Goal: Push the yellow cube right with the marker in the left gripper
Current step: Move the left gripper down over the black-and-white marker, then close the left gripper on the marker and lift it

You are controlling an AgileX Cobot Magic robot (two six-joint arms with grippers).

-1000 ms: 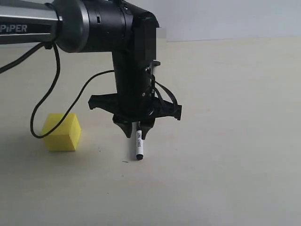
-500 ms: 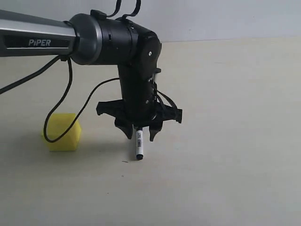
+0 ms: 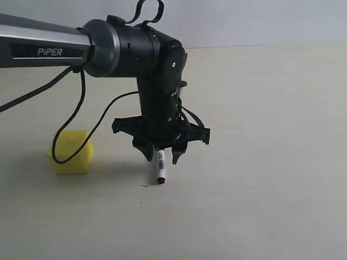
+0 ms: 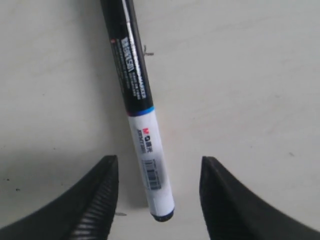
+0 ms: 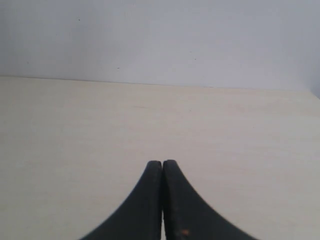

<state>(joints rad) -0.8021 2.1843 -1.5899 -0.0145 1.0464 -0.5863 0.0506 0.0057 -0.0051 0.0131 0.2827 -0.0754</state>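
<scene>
Surface: you're working over a pale cream table [image 3: 260, 189], matte and lightly scuffed, with a plain grey-white wall [image 3: 260, 21] behind it.
Left arm: a silver tube [image 3: 43, 50] lettered "PiPER" comes in from the left of the exterior view and ends in a glossy black wrist pointing straight down.
Left gripper [image 3: 161, 158]: released. Its 2 black fingers [image 4: 95, 200] stand apart just above the table.
Marker [image 4: 142, 120]: it lies flat on the table between those 2 fingers, with a gap showing on each side in the left wrist view, so nothing is grasping it.
Marker, look: a long black section with white print, then 1 thin blue ring, then a white section with a red "M" mark and a barcode, then a small black end.
Marker, placing: in the exterior view only the white section and black end show below the fingers, the end pointing toward the camera. The rest is hidden behind the gripper.
Yellow cube [image 3: 70, 157]: plain bright yellow, matte, sharp-edged. It sits on the table to the left of your gripper, well apart from the marker.
Cable [image 3: 81, 103]: 1 black loop hangs from the arm and crosses in front of the cube in the exterior view. You can't tell whether it touches the cube.
Right gripper [image 5: 162, 164]: clenched, its 2 black fingertips pressed together with nothing between them, over bare table facing the wall.
</scene>
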